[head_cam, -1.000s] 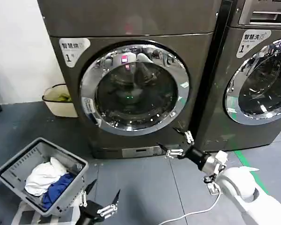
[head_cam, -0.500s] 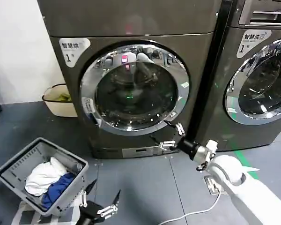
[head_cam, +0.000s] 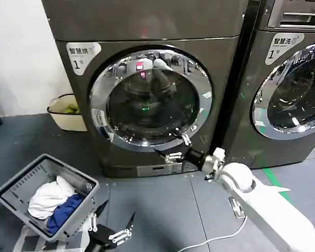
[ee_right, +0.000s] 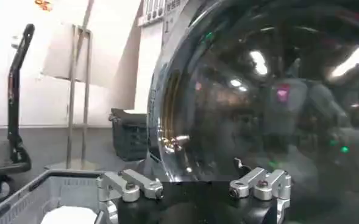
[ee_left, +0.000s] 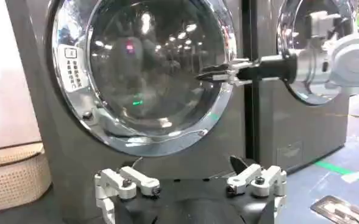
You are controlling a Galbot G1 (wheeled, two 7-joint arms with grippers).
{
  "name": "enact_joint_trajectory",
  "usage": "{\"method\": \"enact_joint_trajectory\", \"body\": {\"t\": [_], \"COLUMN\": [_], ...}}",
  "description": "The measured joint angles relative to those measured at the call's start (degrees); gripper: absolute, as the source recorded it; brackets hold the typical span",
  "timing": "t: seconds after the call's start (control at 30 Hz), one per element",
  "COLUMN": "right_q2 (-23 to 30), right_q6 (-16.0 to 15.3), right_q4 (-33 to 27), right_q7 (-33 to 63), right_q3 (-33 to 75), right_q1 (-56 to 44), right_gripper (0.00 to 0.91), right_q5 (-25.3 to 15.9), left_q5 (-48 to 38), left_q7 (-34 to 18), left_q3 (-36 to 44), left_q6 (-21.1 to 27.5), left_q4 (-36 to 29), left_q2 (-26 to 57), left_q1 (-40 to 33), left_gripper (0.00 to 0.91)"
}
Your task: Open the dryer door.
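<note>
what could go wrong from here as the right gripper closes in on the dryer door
The right gripper, jaws open, sits at the lower right of the dryer door, against its chrome ring; no handle shows there, so the fingers may slip off the smooth, curved metal or scrape the glass. When the door swings out, the laundry basket near the left gripper could be in its path.

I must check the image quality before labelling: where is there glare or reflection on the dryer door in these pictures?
Head view: the round chrome-rimmed glass dryer door reflects a pink light and a green dot, and the open right pincer nears its lower rim. Left wrist view: bright ceiling-light reflections cover the glass. Right wrist view: the glass mirrors lamps and looks hazy.
</note>
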Motion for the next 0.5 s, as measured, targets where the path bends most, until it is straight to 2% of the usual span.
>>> {"method": "enact_joint_trajectory", "body": {"t": [0.5], "right_q2": [7.1], "right_q6": [0.5], "right_q4": [-8.1], "right_q7": [-0.7], "right_q3": [-6.6], "right_q1": [7.7], "right_gripper": [0.907], "right_q5": [0.0], "left_q5": [0.5], "left_q7": [0.0], "left_q3": [-0.6], "left_q6": [-0.3], "left_q4": [-1.3], "left_q2": [-0.8], "left_q1": [1.3], "left_gripper": [0.907]}}
